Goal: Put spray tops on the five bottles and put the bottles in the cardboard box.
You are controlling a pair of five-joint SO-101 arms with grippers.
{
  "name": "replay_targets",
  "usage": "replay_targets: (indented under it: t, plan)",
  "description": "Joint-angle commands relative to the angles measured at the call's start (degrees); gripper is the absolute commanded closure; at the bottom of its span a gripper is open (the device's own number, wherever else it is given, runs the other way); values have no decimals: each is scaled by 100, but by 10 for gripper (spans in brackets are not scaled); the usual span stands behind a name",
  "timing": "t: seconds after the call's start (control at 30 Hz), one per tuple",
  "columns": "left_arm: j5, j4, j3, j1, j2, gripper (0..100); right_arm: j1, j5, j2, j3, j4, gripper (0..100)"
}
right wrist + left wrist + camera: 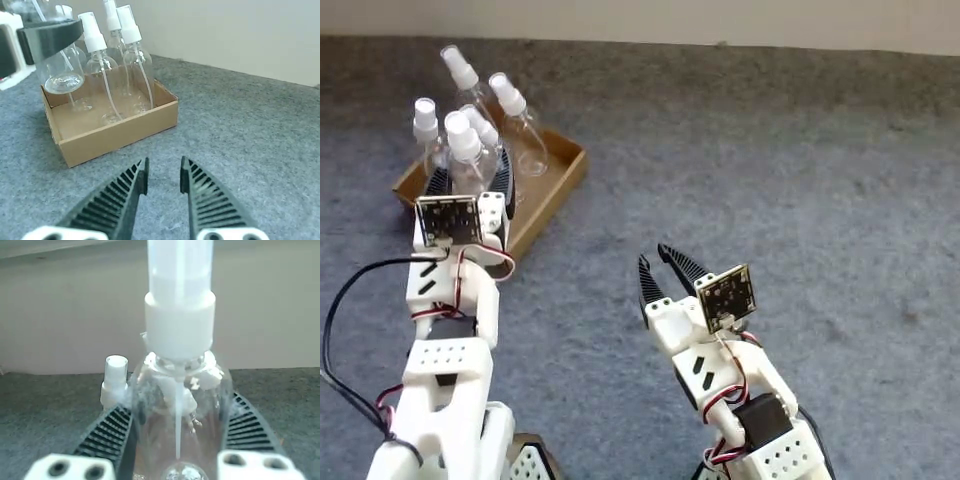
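With our left gripper (472, 183) pinching the capped bottle (463, 150) above the cardboard box (556, 186) at ten o'clock, we should lower it upright beside the four other bottles (525, 135) before letting go, our right gripper (654, 258) at five o'clock, jaws spread.

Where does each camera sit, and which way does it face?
High view: fixed above, looking down; both arms, left claw at the cardboard box, right claw over carpet.
Left wrist view: on left wrist, facing its claw and the held bottle.
Right wrist view: on right wrist, facing past its open claw toward the box.
Shared: box, high and right wrist.
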Motion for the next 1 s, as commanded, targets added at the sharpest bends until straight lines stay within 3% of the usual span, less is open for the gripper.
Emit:
replay_targets:
  t: [0.0,0.13,0.97]
  plan:
    - [0,580,40,75,-549,966,66,70,-66,558,31,893]
    - [9,862,57,75,-620,966,66,70,-66,558,31,893]
    - [0,835,760,127,-620,966,66,70,-22,558,31,893]
